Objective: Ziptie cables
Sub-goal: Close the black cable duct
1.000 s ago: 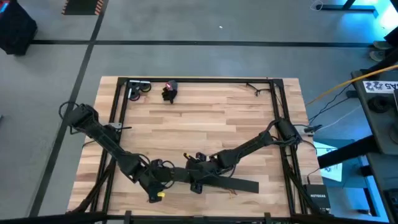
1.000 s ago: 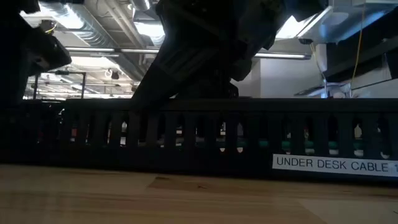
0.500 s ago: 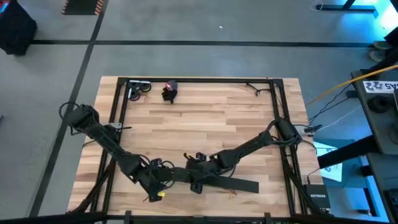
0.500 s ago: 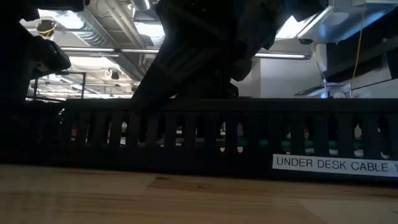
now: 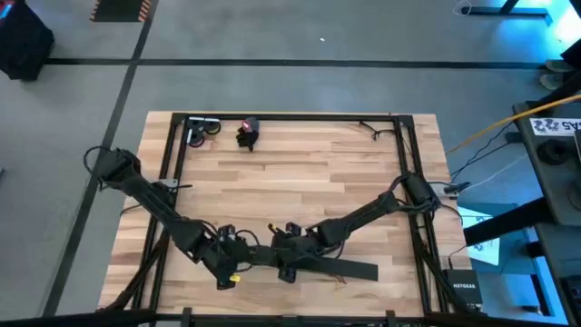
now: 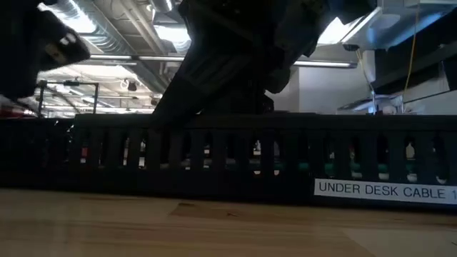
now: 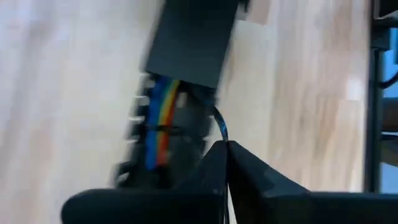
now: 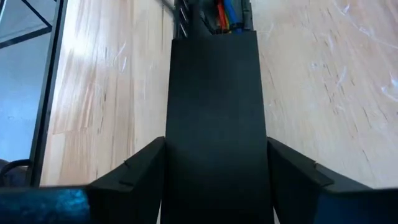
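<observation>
A long flat black bar (image 5: pixel 336 266) lies near the table's front edge; the low view shows its slotted wall (image 6: pixel 235 157). The cables (image 7: pixel 160 118), a flat run of blue, yellow and red wires, lie inside it and also show at the bar's far end (image 8: pixel 225 11). A thin dark strip (image 7: pixel 166 129) crosses them. My left gripper (image 7: pixel 225 152) is shut at the bar's left end (image 5: pixel 238 261). My right gripper (image 8: pixel 216 174) straddles the bar's middle (image 5: pixel 289 254). My left gripper pinches a thin dark strand (image 7: pixel 221 127) between its two fingertips. The strand curves up from the cable bundle to the fingers and is lifted off the wires. My right gripper holds the bar's flat black cover (image 8: pixel 214 124) between its two fingers (image 8: pixel 146 168), one on each long edge. The fingers lie across the bar, which rests on the table.
A black frame rail (image 5: pixel 172 173) runs around the tabletop. At the far edge lie a grey tool (image 5: pixel 204 129), a black and red item (image 5: pixel 247 133) and dark strips (image 5: pixel 372 127). Bare wood fills the table's middle.
My left gripper has gone up a little and toward the table's far edge, still shut. My right gripper and the black bar have kept still.
</observation>
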